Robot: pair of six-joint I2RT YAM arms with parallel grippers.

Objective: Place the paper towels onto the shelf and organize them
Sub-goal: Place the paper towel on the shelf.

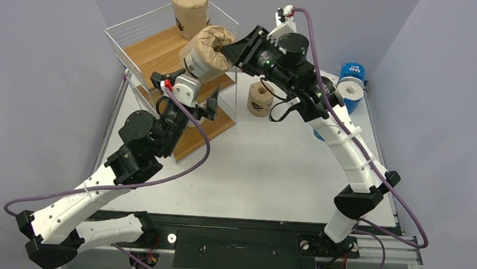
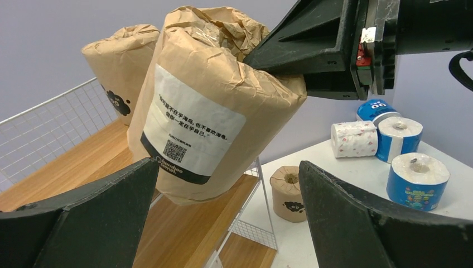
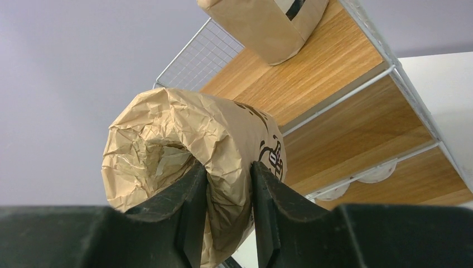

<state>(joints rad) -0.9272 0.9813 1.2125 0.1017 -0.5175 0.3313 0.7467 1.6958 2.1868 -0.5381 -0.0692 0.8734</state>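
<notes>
My right gripper (image 1: 230, 50) (image 3: 228, 167) is shut on a brown-wrapped paper towel roll (image 1: 207, 53) (image 2: 195, 106) (image 3: 167, 139). One finger sits in the core hole and the other outside the wall. The roll hangs tilted above the shelf (image 1: 157, 51) (image 2: 72, 167) (image 3: 334, 56), over its top board's front edge. A second brown roll (image 1: 189, 7) (image 2: 122, 67) (image 3: 268, 28) stands at the back of that top board. My left gripper (image 1: 204, 105) (image 2: 228, 184) is open just below the held roll, apart from it and holding nothing.
A small brown roll (image 1: 260, 100) (image 2: 288, 192) stands on the table right of the shelf. Blue-wrapped rolls (image 1: 352, 79) (image 2: 417, 180) and a white patterned roll (image 2: 354, 138) are grouped at the table's far right edge. Grey walls close in behind and at both sides.
</notes>
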